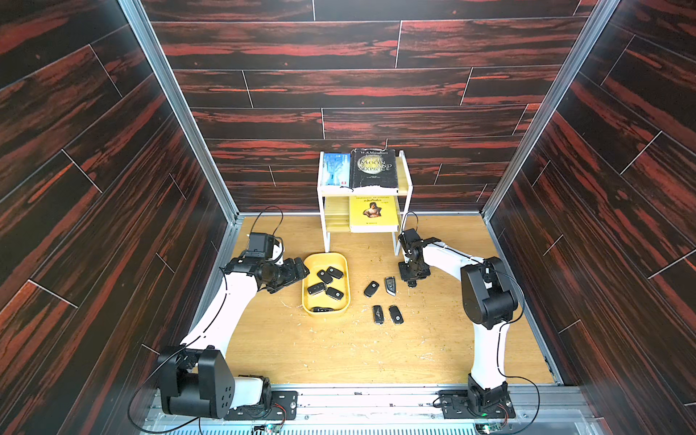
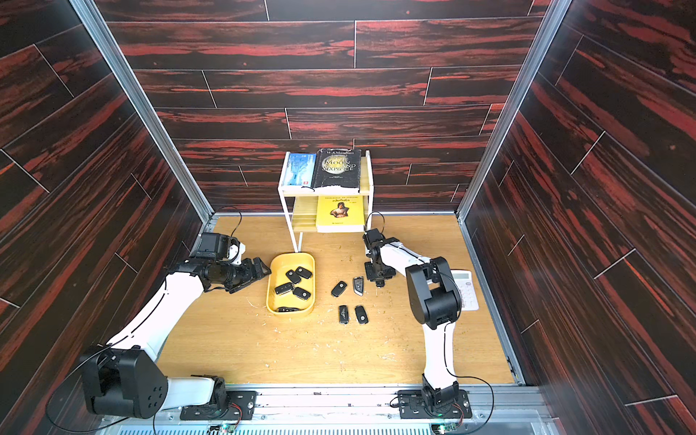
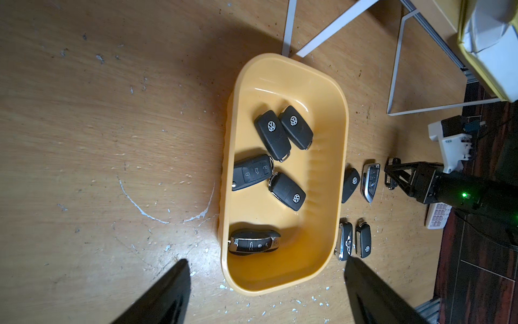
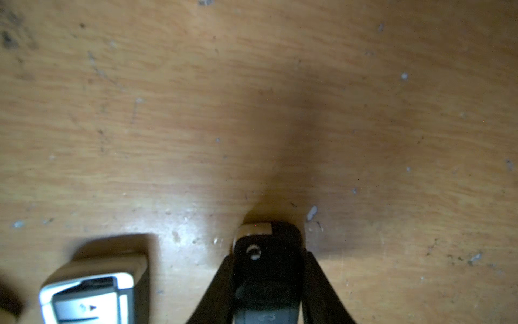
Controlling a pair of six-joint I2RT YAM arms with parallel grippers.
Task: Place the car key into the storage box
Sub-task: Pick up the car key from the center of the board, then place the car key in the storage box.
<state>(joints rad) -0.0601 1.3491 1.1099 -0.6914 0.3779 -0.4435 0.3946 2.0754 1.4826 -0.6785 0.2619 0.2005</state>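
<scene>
The yellow storage box (image 1: 324, 260) (image 2: 292, 260) (image 3: 280, 84) lies left of the table's centre with several black car keys (image 3: 273, 134) in it. My right gripper (image 1: 412, 282) (image 2: 379, 281) (image 4: 267, 258) points down at the table to the right of the box. In the right wrist view its fingers (image 4: 224, 275) press both sides of a black car key (image 4: 267, 244) that lies on the wood. My left gripper (image 1: 292, 280) (image 2: 252, 277) (image 3: 266, 262) hovers open by the box's left rim, with nothing between its fingers.
Several more key fobs lie on the table between box and right arm: a black one (image 1: 371, 289), a silver-edged one (image 1: 390, 285) (image 4: 89, 294), and two nearer the front (image 1: 378, 314) (image 1: 396, 315). A white shelf (image 1: 403, 177) with books stands at the back. A calculator (image 2: 467, 290) lies behind the right arm.
</scene>
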